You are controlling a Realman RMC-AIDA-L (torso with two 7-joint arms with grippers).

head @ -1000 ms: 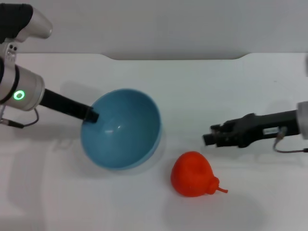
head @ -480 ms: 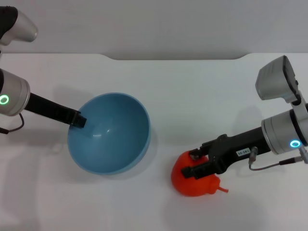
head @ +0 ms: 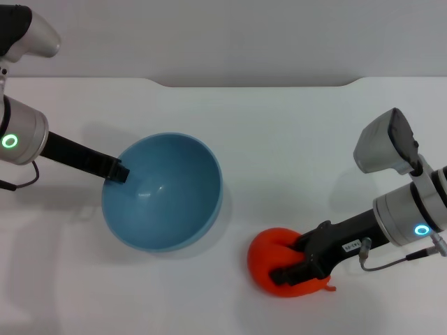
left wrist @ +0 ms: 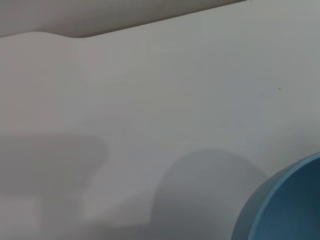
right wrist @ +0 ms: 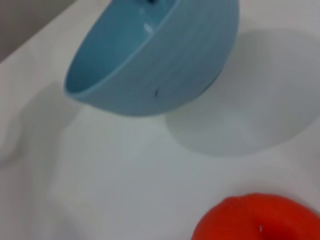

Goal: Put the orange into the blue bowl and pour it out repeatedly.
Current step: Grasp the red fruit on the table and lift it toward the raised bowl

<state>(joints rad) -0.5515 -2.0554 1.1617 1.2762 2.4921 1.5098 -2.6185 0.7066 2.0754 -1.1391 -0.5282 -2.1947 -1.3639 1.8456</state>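
Orange [head: 269, 251] low on the white desk [head: 293, 139], toward the robot's right side, resting on the surface and well apart from the blue bowl [head: 162, 192]. Right gripper [head: 293, 265] reaching in from the right, black fingers [head: 297, 246] laid over and around the fruit's right half, pinching the orange between them. Stem nub just visible beneath the fingers at the lower right. In the right wrist view, only the top of the orange [right wrist: 260, 220] at the lower edge, with the blue bowl [right wrist: 155, 60] farther off, tilted and casting a shadow on the desk. Blue bowl empty, tipped so its opening faces up and away from the right arm. Left gripper [head: 117, 171] clamped on the bowl's upper left rim, arm stretching in from the left edge. Left wrist view limited to bare desk and a slice of the bowl's rim [left wrist: 280, 205].
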